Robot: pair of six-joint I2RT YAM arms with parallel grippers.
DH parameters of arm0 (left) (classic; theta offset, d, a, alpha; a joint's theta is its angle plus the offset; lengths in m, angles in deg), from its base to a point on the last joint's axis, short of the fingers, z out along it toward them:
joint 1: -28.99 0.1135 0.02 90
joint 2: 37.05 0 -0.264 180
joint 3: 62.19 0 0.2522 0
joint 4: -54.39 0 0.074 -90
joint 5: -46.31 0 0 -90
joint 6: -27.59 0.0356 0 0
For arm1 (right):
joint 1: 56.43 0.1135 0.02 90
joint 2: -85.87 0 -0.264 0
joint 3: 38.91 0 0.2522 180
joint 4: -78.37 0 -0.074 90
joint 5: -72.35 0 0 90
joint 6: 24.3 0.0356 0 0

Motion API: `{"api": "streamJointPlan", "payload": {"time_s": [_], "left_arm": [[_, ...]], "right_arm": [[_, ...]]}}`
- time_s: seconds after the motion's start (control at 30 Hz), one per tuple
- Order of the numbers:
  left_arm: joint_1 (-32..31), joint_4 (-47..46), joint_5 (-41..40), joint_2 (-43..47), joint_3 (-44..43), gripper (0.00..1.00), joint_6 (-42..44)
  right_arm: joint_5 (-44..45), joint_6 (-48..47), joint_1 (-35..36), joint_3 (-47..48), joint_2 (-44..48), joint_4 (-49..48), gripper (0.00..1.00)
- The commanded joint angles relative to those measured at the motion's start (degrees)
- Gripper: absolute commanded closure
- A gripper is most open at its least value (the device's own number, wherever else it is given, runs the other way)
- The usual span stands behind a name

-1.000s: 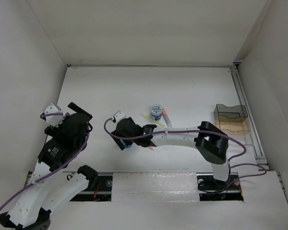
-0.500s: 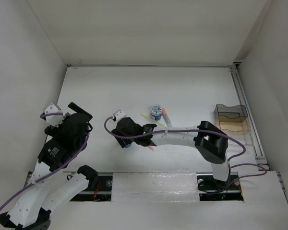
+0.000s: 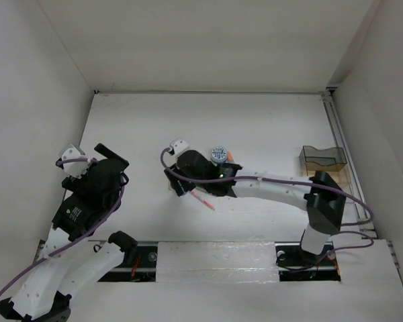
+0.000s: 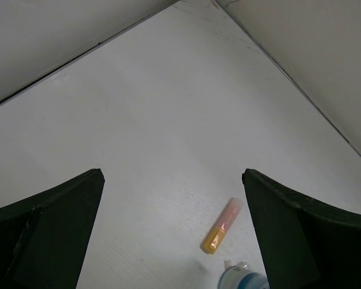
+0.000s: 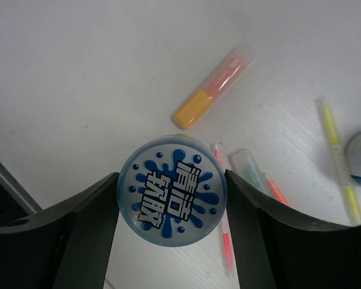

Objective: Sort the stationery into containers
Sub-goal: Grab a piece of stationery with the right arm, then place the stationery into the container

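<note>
Currently we have the right gripper (image 5: pixel 171 180) clamped on the roll (image 5: pixel 172 192), orange marker (image 5: pixel 213 87) nearby; left gripper (image 4: pixel 171 174) wide open.

table (image 3: pixel 269 121): white | on it: orange marker (image 5: pixel 213 87), loose roll (image 3: pixel 219 154), tray (image 3: pixel 322 153)

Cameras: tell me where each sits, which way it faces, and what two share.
Top external: above and behind the bases, looking down on the table; left arm, right arm show.
Left wrist: on the left arm, looking out along the table at the marker; open left fingers frame it.
Right wrist: on the right arm, looking down at a slant; right fingers clamp the roll.
Shared: both wrist views show the marker.
</note>
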State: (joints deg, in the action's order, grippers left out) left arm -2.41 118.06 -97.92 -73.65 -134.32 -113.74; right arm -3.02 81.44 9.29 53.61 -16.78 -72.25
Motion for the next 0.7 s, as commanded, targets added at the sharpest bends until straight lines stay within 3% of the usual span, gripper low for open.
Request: {"api": "streamJointPlan", "payload": {"time_s": [0.0, 0.1, 0.23, 0.27, 0.43, 0.5, 0.67], "left_arm": [[0.1, -0.9, -1.1, 0.3, -1.3, 0.0, 0.1], [0.1, -0.9, -1.1, 0.3, -1.3, 0.0, 0.1], [0.1, -2.7, 0.8, 0.3, -1.3, 0.0, 2.0], [0.1, -3.6, 1.3, 0.3, -0.8, 0.0, 3.1], [0.1, -5.3, 2.5, -0.3, -0.8, 0.0, 5.0], [0.1, -5.9, 3.9, -0.8, -0.8, 0.0, 5.6], [0.1, -6.4, 4.4, -0.8, -0.3, 0.0, 6.7]], "right_arm": [[-0.5, -1.4, -4.5, -0.7, 9.4, -1.8, 1.0], [0.7, -2.6, -10.0, -3.2, 15.6, 0.6, 1.0], [0.7, -3.3, -22.6, -7.6, 24.4, 4.2, 1.0], [0.7, -3.3, -28.5, -8.4, 26.1, 6.1, 1.0], [7.0, -2.2, -44.9, -11.0, 34.3, 12.8, 1.0], [7.6, -1.7, -53.2, -11.0, 35.0, 15.1, 1.0], [8.8, -0.3, -65.6, -8.8, 32.9, 16.2, 1.0]]}}
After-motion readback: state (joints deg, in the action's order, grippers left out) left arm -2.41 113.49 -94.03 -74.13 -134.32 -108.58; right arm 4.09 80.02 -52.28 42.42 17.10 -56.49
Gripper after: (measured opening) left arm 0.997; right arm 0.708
